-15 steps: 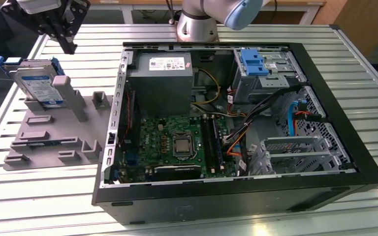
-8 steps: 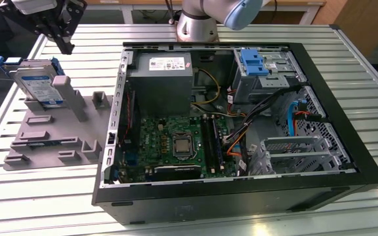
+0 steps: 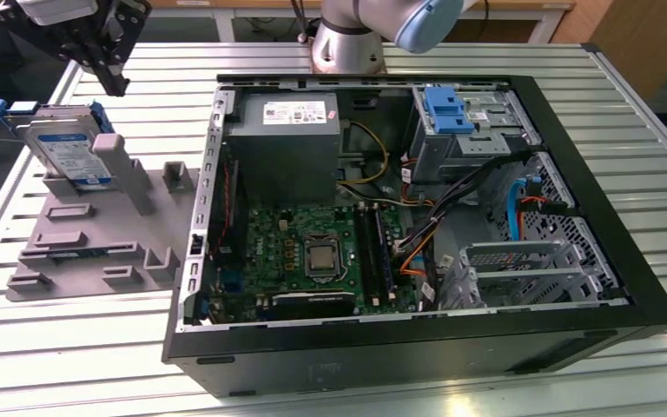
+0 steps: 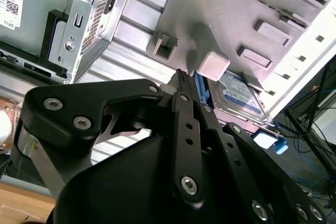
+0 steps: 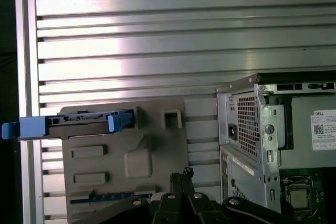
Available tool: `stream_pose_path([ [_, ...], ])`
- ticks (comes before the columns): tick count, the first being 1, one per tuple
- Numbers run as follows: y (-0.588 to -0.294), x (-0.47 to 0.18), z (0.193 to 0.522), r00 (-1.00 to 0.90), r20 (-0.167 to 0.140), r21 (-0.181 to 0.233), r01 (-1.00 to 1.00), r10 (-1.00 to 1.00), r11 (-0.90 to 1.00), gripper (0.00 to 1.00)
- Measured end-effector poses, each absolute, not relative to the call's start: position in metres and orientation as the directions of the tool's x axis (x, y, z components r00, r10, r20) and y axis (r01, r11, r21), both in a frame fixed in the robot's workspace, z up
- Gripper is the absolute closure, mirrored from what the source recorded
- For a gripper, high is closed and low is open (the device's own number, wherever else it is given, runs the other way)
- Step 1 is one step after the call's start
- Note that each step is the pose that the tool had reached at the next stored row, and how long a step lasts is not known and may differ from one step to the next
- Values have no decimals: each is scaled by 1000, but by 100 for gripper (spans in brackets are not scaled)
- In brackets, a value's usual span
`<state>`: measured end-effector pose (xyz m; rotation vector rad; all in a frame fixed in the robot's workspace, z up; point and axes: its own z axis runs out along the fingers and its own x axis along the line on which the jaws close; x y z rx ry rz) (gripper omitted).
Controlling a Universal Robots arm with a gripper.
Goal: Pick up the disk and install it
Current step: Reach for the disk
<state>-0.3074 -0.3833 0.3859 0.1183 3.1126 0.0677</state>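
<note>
So, the gripper point(image 3: 114, 85) is hanging in the air over the table's point(image 3: 90, 347) far corner on the exterior view's left. It's clenched on nothing. Its two black fingers point(image 4: 185, 114) are pressing together into a single tip, and that's showing the same way in both wrist views. The tip isn't touching anything.

The disk point(image 3: 65, 152) is sitting just below the tip, apart from it. It's standing on edge and leaning back a little at the far end of the grey fixture block point(image 3: 90, 248), with its white-and-blue label facing the block's near end. A grey post point(image 3: 114, 165) on the block is standing just beside that label face. The blue bracket point(image 5: 13, 128) is wrapping around the drive, and in the first wrist view its ends are sticking out past the block's edge.

The block itself is lying flat along the table's edge on the exterior view's left, just beside the open computer case point(image 3: 403, 347). The case is taking up the middle of the table and most of the other side. Inside it, a grey power supply point(image 3: 287, 130) is sitting at the far end, a green motherboard point(image 3: 299, 252) is lying below that, a blue caddy point(image 3: 444, 109) is standing in the far corner, and a metal drive cage point(image 3: 542, 269) is sitting near the front.
</note>
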Motion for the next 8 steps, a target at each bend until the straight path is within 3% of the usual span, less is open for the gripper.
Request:
stream_pose_path([
  [8,-383,-310,386,-997,-24,44,75,76,996,89],
])
